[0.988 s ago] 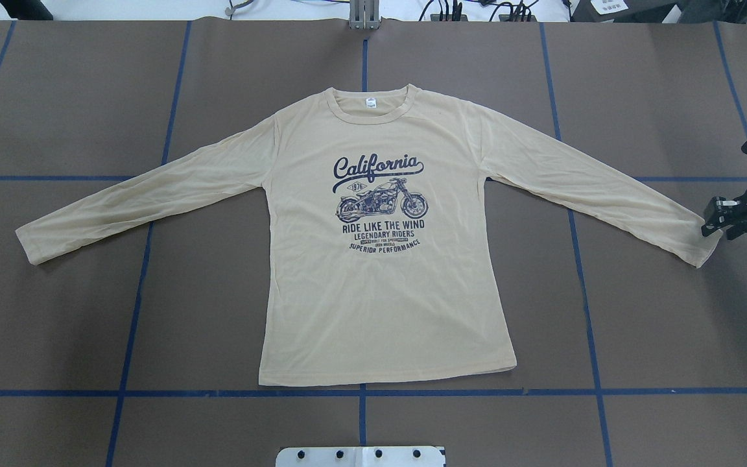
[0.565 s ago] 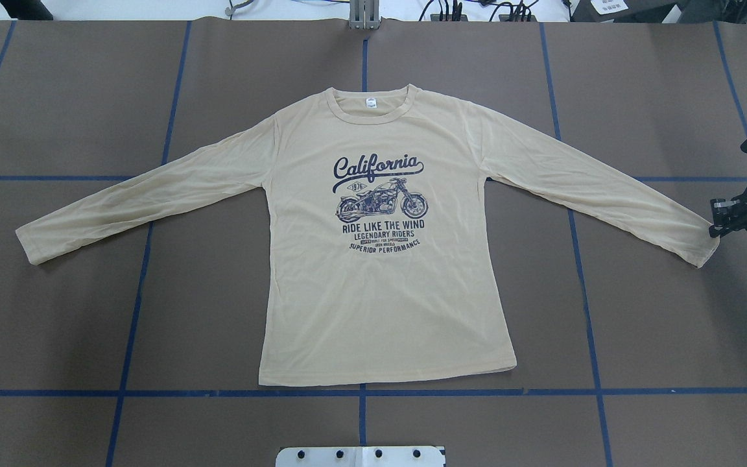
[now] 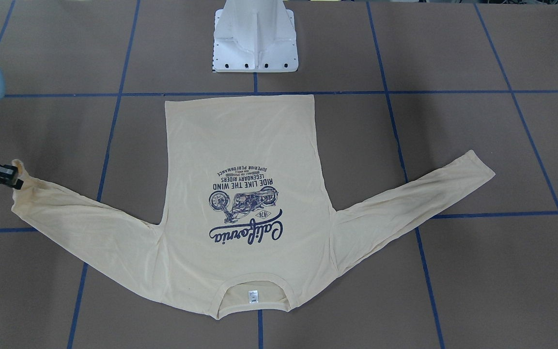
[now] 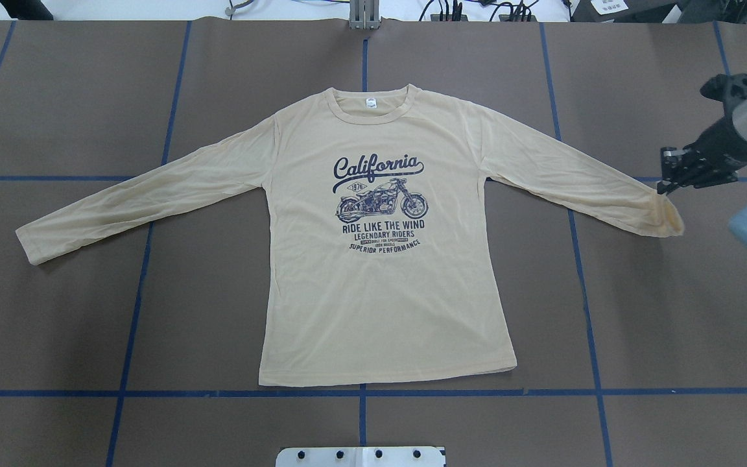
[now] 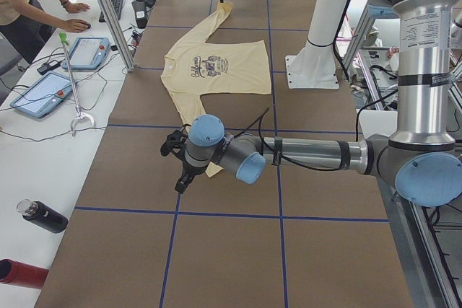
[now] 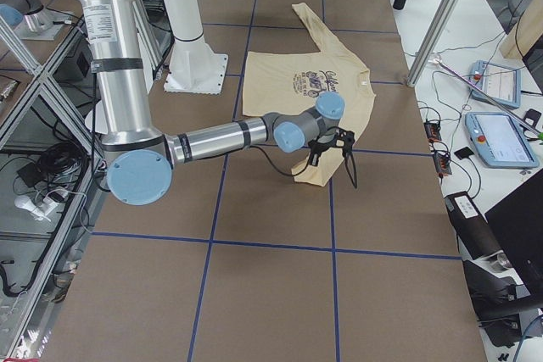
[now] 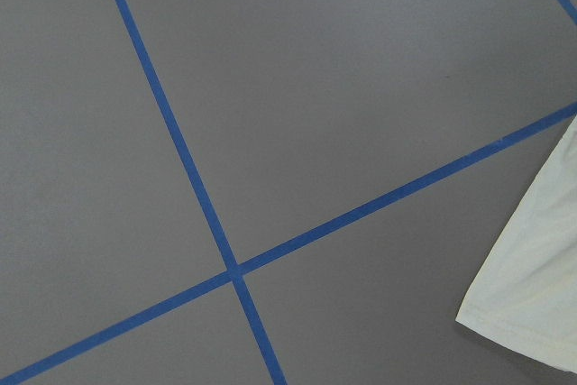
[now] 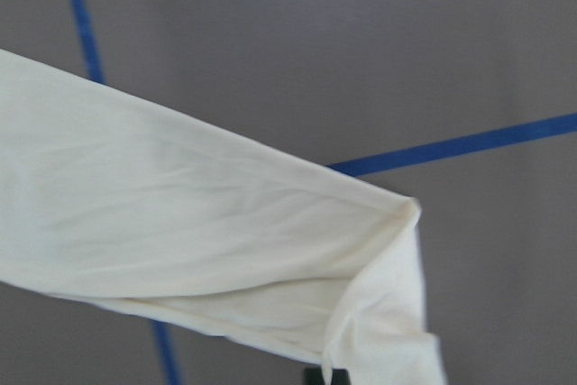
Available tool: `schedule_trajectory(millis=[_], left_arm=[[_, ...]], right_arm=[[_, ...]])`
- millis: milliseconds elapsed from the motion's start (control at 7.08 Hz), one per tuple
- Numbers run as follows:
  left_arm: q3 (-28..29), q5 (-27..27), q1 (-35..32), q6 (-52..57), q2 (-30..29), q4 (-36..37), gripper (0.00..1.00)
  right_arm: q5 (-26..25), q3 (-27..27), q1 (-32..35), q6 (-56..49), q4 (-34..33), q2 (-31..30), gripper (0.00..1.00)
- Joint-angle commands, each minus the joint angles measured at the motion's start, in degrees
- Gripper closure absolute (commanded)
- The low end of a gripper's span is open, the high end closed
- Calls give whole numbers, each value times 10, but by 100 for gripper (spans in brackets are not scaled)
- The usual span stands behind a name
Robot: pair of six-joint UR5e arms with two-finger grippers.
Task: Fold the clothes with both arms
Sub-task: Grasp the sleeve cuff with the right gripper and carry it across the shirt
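At the very tips of the right gripper [image 4: 661,187] is the cuff [image 4: 668,218] of one sleeve. The fingers are pinched on its corner, and the cloth is lifted a little off the mat and curled over on itself. From that wrist's own camera the fabric runs down into the jaws at the bottom edge. Inward from this gripper, the rest of the shirt [image 4: 380,305] lies flat and print-up across the middle of the table. Its collar is on the side away from the robot and its hem is near the white pedestal base [image 3: 255,46]. Outward from the gripper the brown mat [image 4: 672,311] stretches on toward the table's end, crossed by blue tape lines [image 4: 591,337].

At the far end of the table from it, the left gripper [image 5: 180,177] hangs well above the mat, just beside the other cuff [image 7: 532,304] and apart from it. A crossing of tape lies below it. Its fingers are spread wide.

Along the table's long side opposite the robot runs a white bench with tablets [image 5: 43,91], and a person's hand [image 5: 72,25] rests on it. A black bottle [image 5: 42,216] lies nearer the left arm's end.
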Motion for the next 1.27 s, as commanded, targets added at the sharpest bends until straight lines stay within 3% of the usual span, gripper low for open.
schedule_trajectory(millis=[0, 141, 282, 424, 565, 847, 988, 1130], left_arm=[[1, 0, 0, 0, 0, 0, 0], [1, 0, 0, 0, 1, 0, 0], [0, 0, 0, 0, 0, 0, 0], [0, 0, 0, 0, 0, 0, 0], [1, 0, 1, 0, 0, 0, 0], [1, 0, 3, 0, -1, -1, 0], [3, -1, 4, 0, -2, 0, 0], [5, -3, 12, 0, -6, 0, 0]], right_arm=[[-75, -30, -101, 168, -38, 176, 100], [-101, -80, -139, 217, -36, 261, 100], [-145, -159, -158, 242, -32, 368, 100], [-158, -233, -168, 267, -23, 451, 100], [-164, -297, -171, 273, 70, 484, 100], [-239, -352, -218, 312, 111, 526, 96], [-252, -379, -228, 338, 111, 554, 2], [-258, -438, -232, 368, 114, 606, 0]])
